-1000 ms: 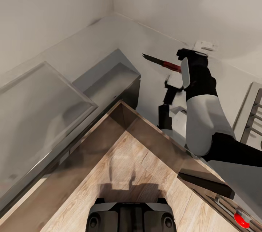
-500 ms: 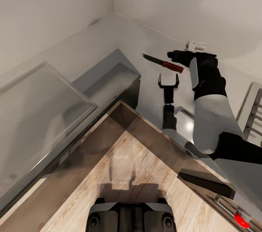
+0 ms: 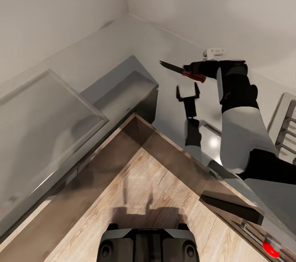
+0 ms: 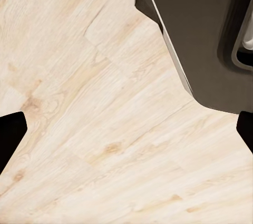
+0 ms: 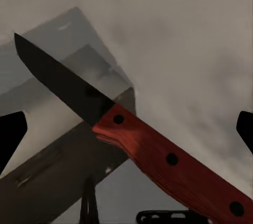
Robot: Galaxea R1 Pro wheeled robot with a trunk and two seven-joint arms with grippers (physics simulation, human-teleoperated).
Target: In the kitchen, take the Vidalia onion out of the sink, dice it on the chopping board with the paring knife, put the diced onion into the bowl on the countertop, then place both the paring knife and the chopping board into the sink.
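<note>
With its fingers wide open around the knife's red handle, the right tool [image 3: 196,69] is raised above the grey table [image 3: 164,101], near the corner of the white walls. The dark pointed blade sticks out from the tool to the side, away from the right arm. Out of the head view, the left tool [image 3: 188,91] stands with its two fingers spread wide and nothing between them. In the left wrist view, the wooden floor [image 4: 105,129] lies under the left tool, beside a dark cabinet [image 4: 205,29].
</note>
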